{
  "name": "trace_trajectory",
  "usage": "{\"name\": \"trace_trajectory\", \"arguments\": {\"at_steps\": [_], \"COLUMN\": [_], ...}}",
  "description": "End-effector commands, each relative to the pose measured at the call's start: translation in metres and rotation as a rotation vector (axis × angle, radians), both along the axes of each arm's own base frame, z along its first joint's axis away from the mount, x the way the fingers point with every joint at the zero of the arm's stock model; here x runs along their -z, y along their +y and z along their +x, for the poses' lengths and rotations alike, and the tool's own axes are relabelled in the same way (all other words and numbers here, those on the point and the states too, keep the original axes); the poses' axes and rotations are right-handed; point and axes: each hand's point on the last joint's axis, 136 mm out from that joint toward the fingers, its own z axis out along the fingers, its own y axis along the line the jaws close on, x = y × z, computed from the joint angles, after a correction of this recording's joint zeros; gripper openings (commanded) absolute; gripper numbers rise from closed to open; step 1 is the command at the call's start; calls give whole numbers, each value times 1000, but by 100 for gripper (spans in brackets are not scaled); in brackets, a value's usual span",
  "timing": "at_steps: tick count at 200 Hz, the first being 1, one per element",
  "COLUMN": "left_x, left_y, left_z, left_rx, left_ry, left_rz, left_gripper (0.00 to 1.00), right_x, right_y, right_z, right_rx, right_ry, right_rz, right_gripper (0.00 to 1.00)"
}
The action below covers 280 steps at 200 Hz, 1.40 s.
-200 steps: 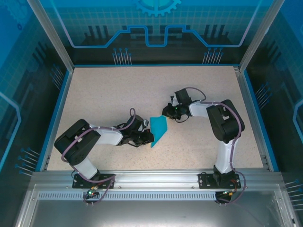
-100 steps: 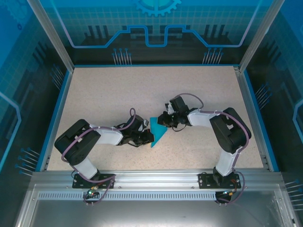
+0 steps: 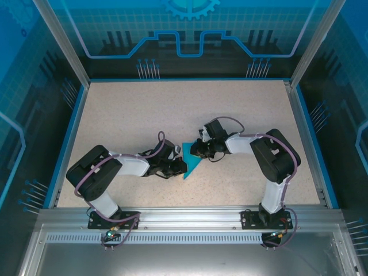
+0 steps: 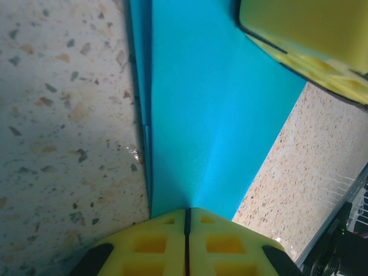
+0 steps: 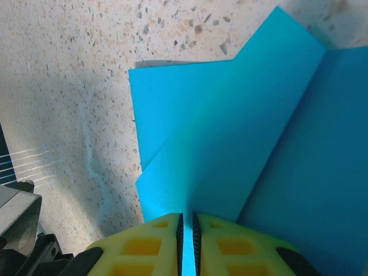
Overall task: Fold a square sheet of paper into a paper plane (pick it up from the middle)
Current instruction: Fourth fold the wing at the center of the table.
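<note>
One speckled beige table [image 3: 144,109] sits inside blue panels [image 3: 190,34]. Both arms stretch low toward its middle. The left gripper [image 3: 181,167] pinches the folded paper [image 3: 192,164], and the right gripper slides over it with its fingers slightly parted.

No words, numbers, labels or brand names could be read anywhere. The far wall [image 3: 190,40] carried a lettering-free gear emblem [image 3: 191,7] above circuit-like line graphics.
</note>
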Motion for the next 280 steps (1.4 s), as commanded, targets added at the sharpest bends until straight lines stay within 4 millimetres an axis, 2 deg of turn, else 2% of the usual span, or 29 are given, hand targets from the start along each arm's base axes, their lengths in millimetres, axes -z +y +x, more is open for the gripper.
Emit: {"name": "trace_trajectory", "arguments": {"at_steps": [1,17,51,61,85,122,148,172,188,201,223,253,280], "left_x": [45,40,37,37,36,35,33,30,28,27,25,18,10], "left_y": [35,32,27,26,25,25,24,23,23,22,19,15,11], "left_z": [-45,-44,-44,-44,-45,-45,-45,-43,-42,-42,-39,-35,-32], "left_rx": [37,50,70,75,80,81,85,85,85,85,89,92,101], "left_ry": [142,128,118,118,115,112,106,96,94,90,84,63,45], "left_rz": [190,173,152,148,148,148,142,138,137,133,127,110,91], "left_gripper": [8,9,10,10,10,11,11,12,12,13,13,16,20], "right_x": [-27,-28,-28,-19,-5,9,1,-17,-31,-35,-24,1,7], "right_y": [9,9,-13,-25,-36,-45,-51,-49,-39,-30,-20,-25,-33], "right_z": [3,-4,-18,-30,-48,-59,-62,-58,-51,-45,-40,-46,-57], "right_rx": [-37,-48,7,25,29,22,27,32,31,16,5,16,14], "right_ry": [-49,-38,-37,-17,28,56,49,10,-23,-28,8,69,80], "right_rz": [23,23,-30,-57,-73,-106,-122,-104,-67,-55,-76,-123,-130], "right_gripper": [16,16,15,15,14,14,14,15,16,16,15,14,14]}}
